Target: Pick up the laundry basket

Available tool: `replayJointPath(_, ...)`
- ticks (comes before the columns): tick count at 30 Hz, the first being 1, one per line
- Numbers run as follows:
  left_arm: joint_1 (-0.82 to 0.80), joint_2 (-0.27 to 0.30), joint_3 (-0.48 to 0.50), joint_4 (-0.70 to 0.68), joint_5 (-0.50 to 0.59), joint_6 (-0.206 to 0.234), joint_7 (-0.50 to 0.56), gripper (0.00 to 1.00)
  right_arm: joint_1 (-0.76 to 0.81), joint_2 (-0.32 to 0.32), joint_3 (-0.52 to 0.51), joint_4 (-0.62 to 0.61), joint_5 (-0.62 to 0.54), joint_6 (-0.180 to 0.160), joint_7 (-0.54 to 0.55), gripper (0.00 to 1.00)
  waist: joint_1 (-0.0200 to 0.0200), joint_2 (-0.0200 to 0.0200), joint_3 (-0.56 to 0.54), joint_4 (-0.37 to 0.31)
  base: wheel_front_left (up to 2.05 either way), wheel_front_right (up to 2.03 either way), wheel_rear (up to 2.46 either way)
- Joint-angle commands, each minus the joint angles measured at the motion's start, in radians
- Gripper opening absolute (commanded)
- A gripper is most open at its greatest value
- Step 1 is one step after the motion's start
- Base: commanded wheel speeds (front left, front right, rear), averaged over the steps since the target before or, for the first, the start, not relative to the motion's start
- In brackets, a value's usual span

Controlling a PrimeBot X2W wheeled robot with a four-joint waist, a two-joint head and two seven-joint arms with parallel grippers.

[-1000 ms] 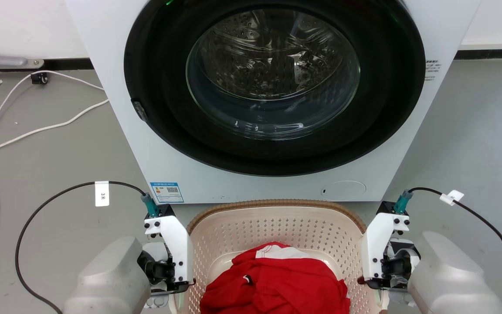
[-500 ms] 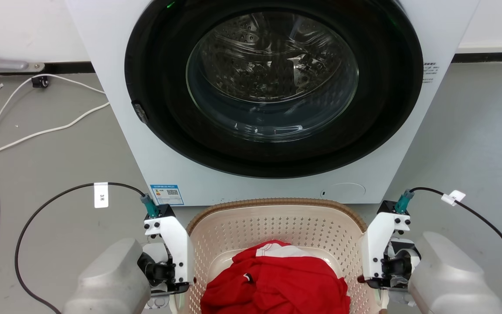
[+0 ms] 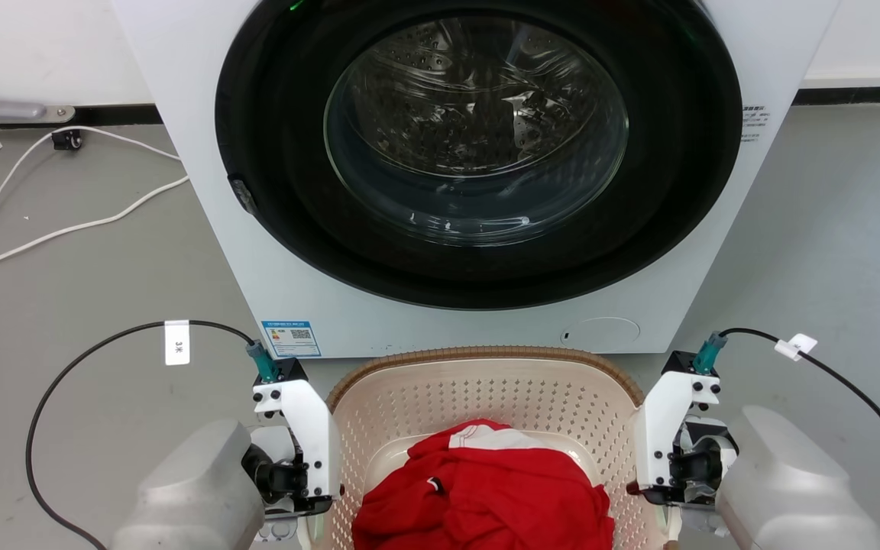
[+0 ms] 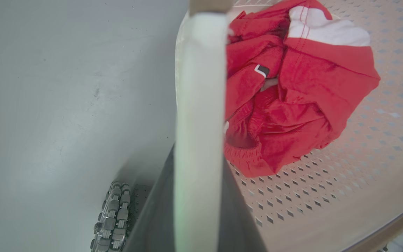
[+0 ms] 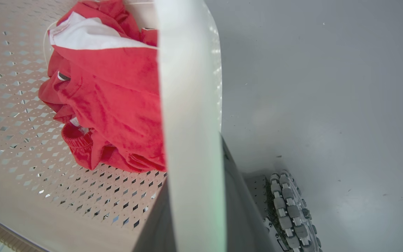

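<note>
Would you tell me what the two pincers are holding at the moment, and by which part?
Both hold the basket by its white side handles: the left pincer clamps the left handle, the right pincer the right handle.

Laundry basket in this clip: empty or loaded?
Loaded, but lightly: one crumpled red garment with a white patch lies on the bottom of the laundry basket; much of the perforated floor around it is bare.

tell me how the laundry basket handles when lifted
Likely light: the laundry basket has perforated plastic walls and holds a crumpled red garment. Walls may flex slightly. The garment lies near the middle, so it should hang level.
</note>
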Motion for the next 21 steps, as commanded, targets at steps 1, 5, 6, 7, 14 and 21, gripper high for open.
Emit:
replayJointPath(1,0.007,-0.006,0.002,-0.009,-0.01,-0.005,-0.012,0.0,0.002,0.01,-0.008,-0.004,0.011,0.005,0.002,0.0,0.0,0.0,0.0,0.0,0.0,0.0,0.0)
replayJointPath(5,0.007,-0.005,-0.002,-0.009,-0.012,-0.005,-0.014,0.0,0.0,0.01,-0.014,-0.004,0.015,0.005,0.0,0.0,0.0,0.0,0.003,0.0,0.0,0.0,0.0)
replayJointPath(6,0.007,-0.004,-0.002,-0.009,-0.013,-0.005,-0.016,0.0,0.0,0.01,-0.014,-0.004,0.014,0.005,0.0,0.0,0.0,0.0,0.003,0.0,0.0,0.0,0.0)
replayJointPath(7,0.007,-0.004,-0.003,-0.008,-0.014,-0.005,-0.017,0.0,0.0,0.01,-0.014,-0.004,0.013,0.005,0.001,0.0,0.0,0.0,0.003,0.0,0.0,0.0,0.0)
replayJointPath(14,0.006,-0.004,-0.01,-0.006,-0.018,-0.005,-0.022,0.0,0.01,0.01,-0.018,-0.004,0.01,0.005,0.003,0.0,0.0,0.0,0.004,0.001,0.0,0.0,0.0)
replayJointPath(21,0.002,-0.004,-0.015,-0.004,-0.026,-0.005,-0.027,0.0,0.012,0.01,-0.023,-0.004,0.011,0.005,0.005,0.0,0.0,0.0,0.006,0.001,0.0,0.0,0.0)
